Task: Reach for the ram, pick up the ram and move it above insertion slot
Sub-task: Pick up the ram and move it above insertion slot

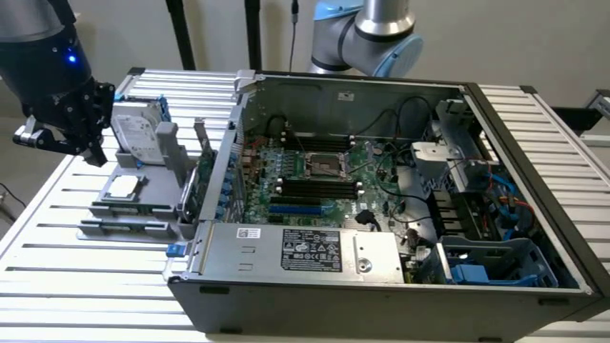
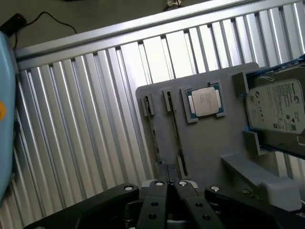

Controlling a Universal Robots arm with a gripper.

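Ram (image 2: 175, 133) sits edgewise in grey tray (image 2: 209, 148), below the closed pincer (image 2: 167, 183).

Robotics lab or test workshop, not home. Signs: ribbed aluminium table (image 1: 57, 229); open PC case (image 1: 381, 300) lying on it, motherboard (image 1: 315, 179) bare; grey fixture (image 2: 209, 148) holding CPU (image 2: 205, 101) and hard drive (image 2: 276, 107); robot arm (image 1: 367, 32) behind case; second arm (image 1: 43, 57) with gripper (image 2: 170, 183); plain wall (image 1: 515, 43); black stands (image 1: 178, 32).
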